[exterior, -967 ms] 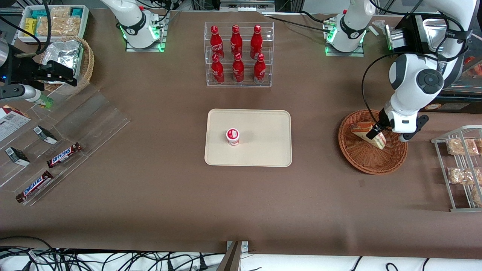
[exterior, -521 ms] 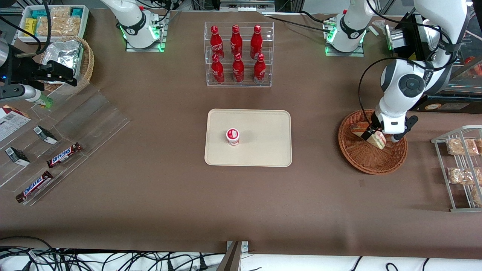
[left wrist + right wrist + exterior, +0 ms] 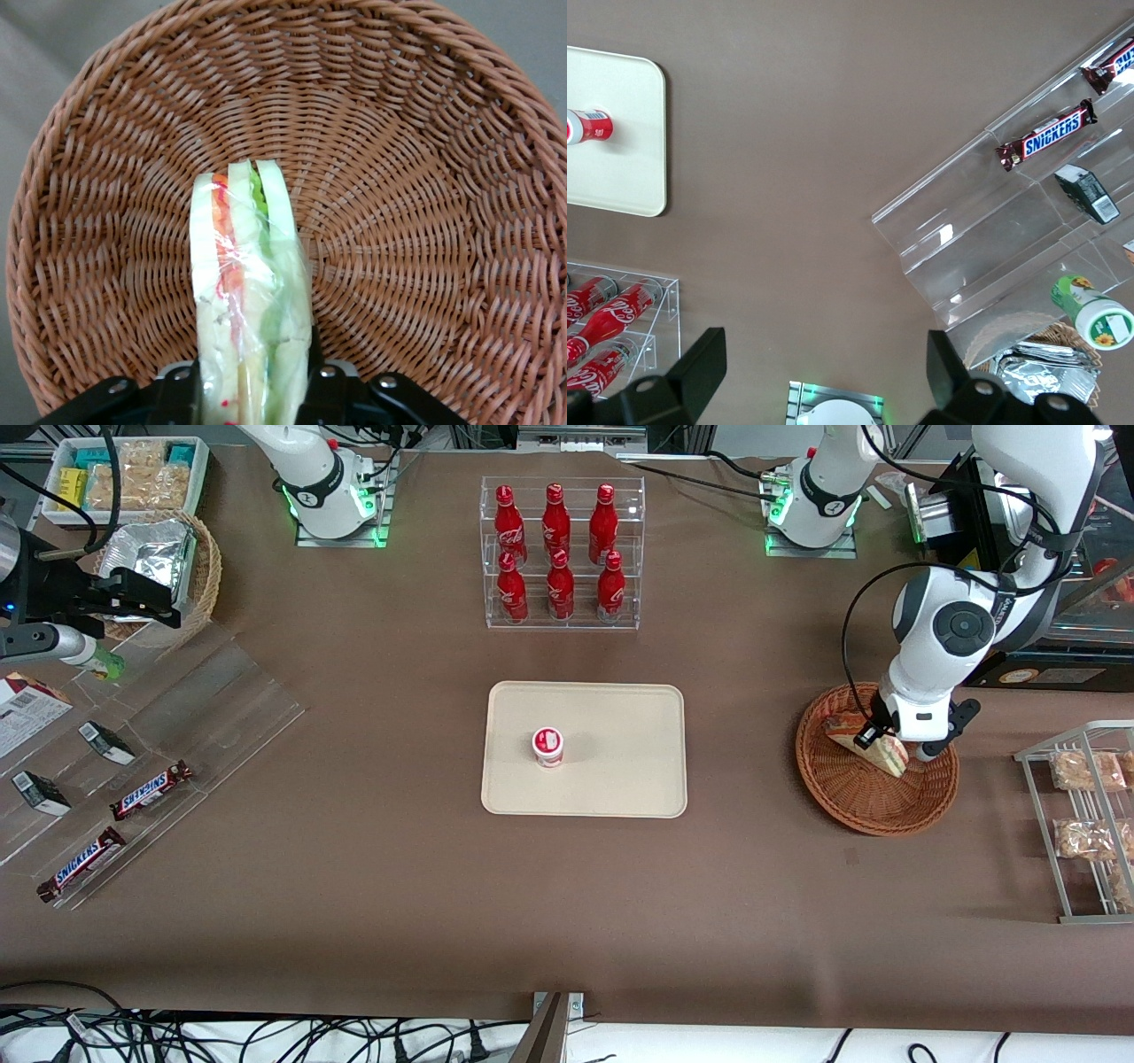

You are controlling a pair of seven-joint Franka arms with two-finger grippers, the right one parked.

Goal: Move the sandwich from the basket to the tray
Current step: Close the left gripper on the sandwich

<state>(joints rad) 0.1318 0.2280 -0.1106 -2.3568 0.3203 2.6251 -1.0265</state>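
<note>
You are at the grasp step: the left arm's gripper (image 3: 252, 398) is closing on the triangular, clear-wrapped white-bread sandwich with red and green filling (image 3: 248, 310), one finger to each bread face, and the wedge lies in the bowl of the round reddish-brown wicker basket (image 3: 425, 221). In the front view the sandwich (image 3: 873, 746) shows inside the basket's rim (image 3: 864, 824), under the gripper (image 3: 879, 744).

Your next move, as I judge it, is a straight rise until the wedge clears the basket's rim, then a carry toward the parked arm's end of the table to the flat cream-beige rectangular tray with rounded corners (image 3: 620, 779), which lies well apart from the basket. The wrap looks slippery (a firm pinch should hold it, but a swing may shift it), so keep the travel level.

Mind what the tray already holds: a small white cup with a red label (image 3: 548, 746) stands on it, off centre on the side away from the basket. The bare half of the tray nearer the basket looks the safer place to set down. The basket holds nothing but the sandwich.
</note>
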